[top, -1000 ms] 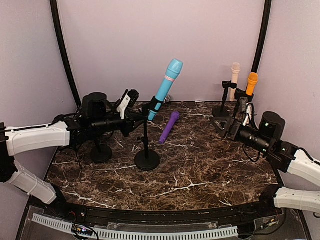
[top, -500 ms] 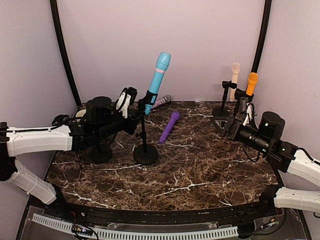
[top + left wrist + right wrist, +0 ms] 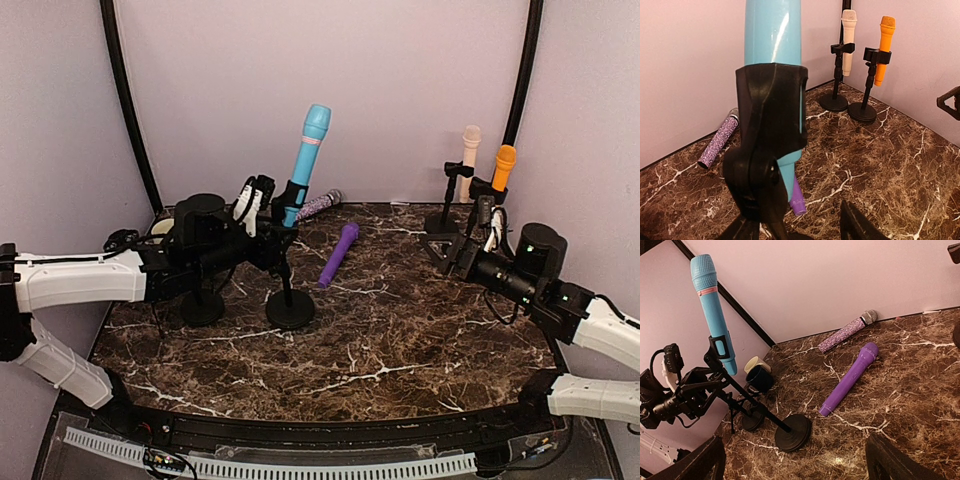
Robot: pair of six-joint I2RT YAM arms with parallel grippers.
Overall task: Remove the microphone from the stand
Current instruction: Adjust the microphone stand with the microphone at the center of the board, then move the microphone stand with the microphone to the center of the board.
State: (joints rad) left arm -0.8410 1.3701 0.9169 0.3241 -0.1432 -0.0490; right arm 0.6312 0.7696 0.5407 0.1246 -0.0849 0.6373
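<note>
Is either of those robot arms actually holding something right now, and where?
Nothing looks held. The right gripper hangs open and empty. The left gripper straddles the stand under the blue microphone, one finger visibly off it.

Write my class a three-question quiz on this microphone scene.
1. True or false: the blue microphone is clipped in its stand.
2. How many microphones lie flat on the table?
3. Which one stands beside the orange microphone? A: cream microphone. B: purple. C: blue.
Key: 1 true; 2 two; 3 A.
</note>
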